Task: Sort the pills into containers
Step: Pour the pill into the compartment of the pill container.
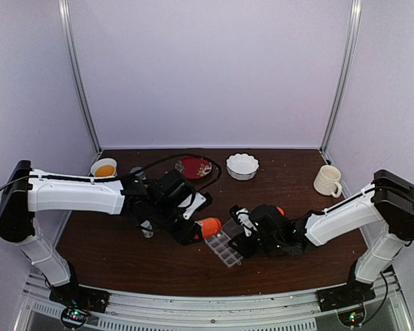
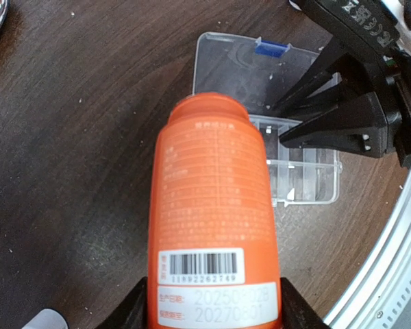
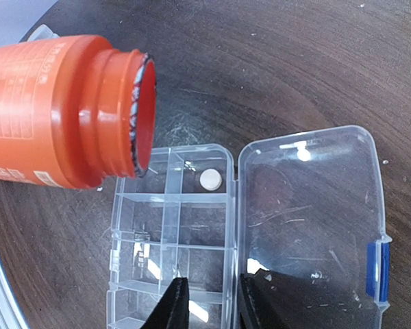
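My left gripper (image 2: 212, 310) is shut on the base of an open orange bottle (image 2: 216, 178), which lies tilted toward the clear pill box (image 2: 307, 173). In the right wrist view the bottle's mouth (image 3: 141, 113) hangs over the box's far left corner cell. One round white pill (image 3: 210, 179) lies in the far cell beside the hinge; the other cells (image 3: 192, 226) look bare. The lid (image 3: 308, 212) is folded flat open, blue clasp outward. My right gripper (image 3: 212, 301) is part open astride the box's hinge-side wall, one finger in a cell and one on the lid. In the top view the bottle (image 1: 208, 226) meets the box (image 1: 224, 249).
At the back of the brown table stand a white scalloped bowl (image 1: 242, 165), a cream mug (image 1: 328, 181), a red patterned plate (image 1: 194, 167) and a small cup of orange liquid (image 1: 104, 167). A metal rail (image 2: 390, 274) runs along the near edge.
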`<control>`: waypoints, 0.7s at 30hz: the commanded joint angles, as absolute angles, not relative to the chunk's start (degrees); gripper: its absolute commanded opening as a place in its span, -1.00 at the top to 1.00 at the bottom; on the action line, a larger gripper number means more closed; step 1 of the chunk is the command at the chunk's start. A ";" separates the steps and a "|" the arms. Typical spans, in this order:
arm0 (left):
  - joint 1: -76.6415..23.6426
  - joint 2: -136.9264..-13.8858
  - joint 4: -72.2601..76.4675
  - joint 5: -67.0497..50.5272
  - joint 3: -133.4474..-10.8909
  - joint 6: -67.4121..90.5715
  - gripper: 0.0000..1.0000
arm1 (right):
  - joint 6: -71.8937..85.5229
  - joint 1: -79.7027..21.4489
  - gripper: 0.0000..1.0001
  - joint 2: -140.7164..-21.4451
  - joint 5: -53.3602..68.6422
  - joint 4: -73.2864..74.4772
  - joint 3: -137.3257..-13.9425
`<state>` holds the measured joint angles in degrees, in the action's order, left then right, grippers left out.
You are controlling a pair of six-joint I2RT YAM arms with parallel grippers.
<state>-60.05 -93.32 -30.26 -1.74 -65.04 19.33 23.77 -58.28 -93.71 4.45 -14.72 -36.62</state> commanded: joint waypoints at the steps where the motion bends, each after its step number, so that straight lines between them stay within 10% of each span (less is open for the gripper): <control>1: -60.18 -96.18 -26.80 -2.71 -64.83 18.52 1.00 | 23.46 -58.79 0.48 -94.26 3.78 -14.62 -37.66; 21: -60.20 -95.85 -33.31 1.92 -71.82 16.25 1.00 | 23.38 -58.75 0.49 -94.40 3.80 -14.54 -37.79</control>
<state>-60.05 -96.77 -32.75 0.08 -69.67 17.91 23.77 -58.28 -93.78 4.45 -14.74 -36.64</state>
